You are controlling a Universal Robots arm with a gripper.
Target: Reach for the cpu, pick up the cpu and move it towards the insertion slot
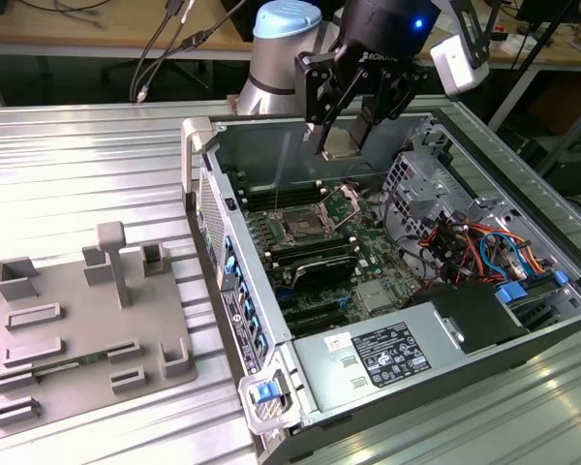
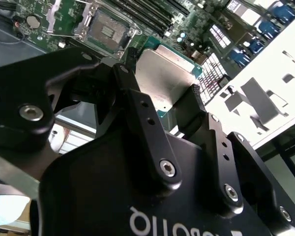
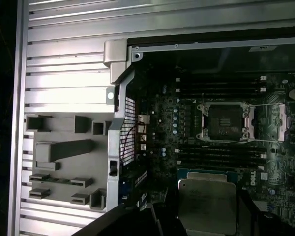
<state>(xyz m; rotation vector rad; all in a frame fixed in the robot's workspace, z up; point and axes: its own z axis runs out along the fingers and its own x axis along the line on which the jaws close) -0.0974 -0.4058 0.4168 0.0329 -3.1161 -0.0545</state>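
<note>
My black gripper (image 1: 341, 136) hangs above the open computer case, shut on the cpu (image 1: 342, 144), a flat silvery square chip held by two opposite edges. In the second wrist view the cpu (image 2: 164, 78) sits between the two black fingers (image 2: 137, 108), metal top facing the camera. The insertion slot (image 1: 300, 230), a square socket with a dark centre and silver frame, lies on the motherboard below the chip and toward the exterior view's left. In the first wrist view the cpu (image 3: 206, 204) hovers apart from the insertion slot (image 3: 225, 120), over the memory slots beside it.
A grey plastic tray (image 1: 77, 320) with recesses and posts lies on the ribbed metal table at the exterior view's left. Inside the case (image 1: 213, 194) are long black memory slots (image 1: 315, 262), a power supply (image 1: 387, 354), and coloured cables (image 1: 465, 247) by a drive cage.
</note>
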